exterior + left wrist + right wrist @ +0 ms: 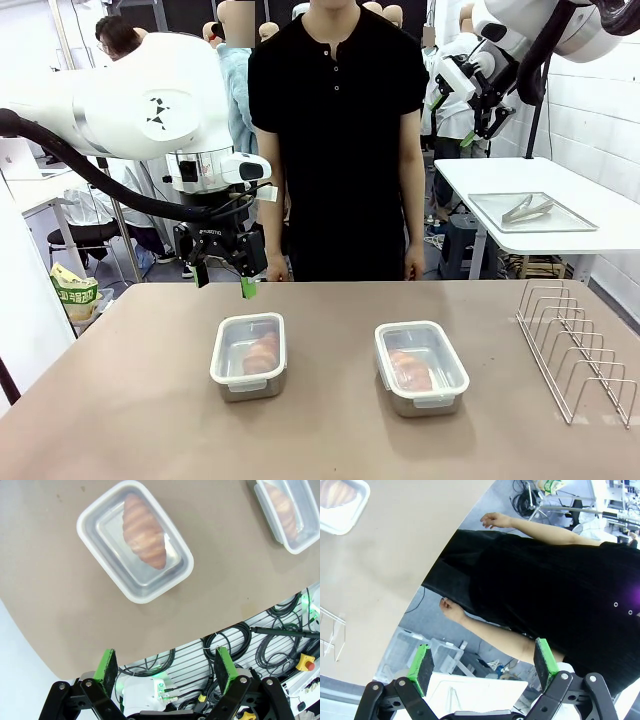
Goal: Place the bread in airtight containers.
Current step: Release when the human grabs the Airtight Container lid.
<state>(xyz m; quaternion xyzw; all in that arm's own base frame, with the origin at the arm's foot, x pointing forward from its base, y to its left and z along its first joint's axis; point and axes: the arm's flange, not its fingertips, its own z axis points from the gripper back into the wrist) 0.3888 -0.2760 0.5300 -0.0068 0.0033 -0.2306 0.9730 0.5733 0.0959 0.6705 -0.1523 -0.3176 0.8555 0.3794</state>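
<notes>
Two lidded containers sit on the surface: one (249, 355) at 7 o'clock from centre, the other (421, 366) at 5 o'clock, each with bread (262, 351) inside under a clear lid. At 10 o'clock, the left gripper (224, 281) hangs above the surface, fingers wide apart, empty. Right gripper (482, 664) fingers likewise spread, holding nothing.
</notes>
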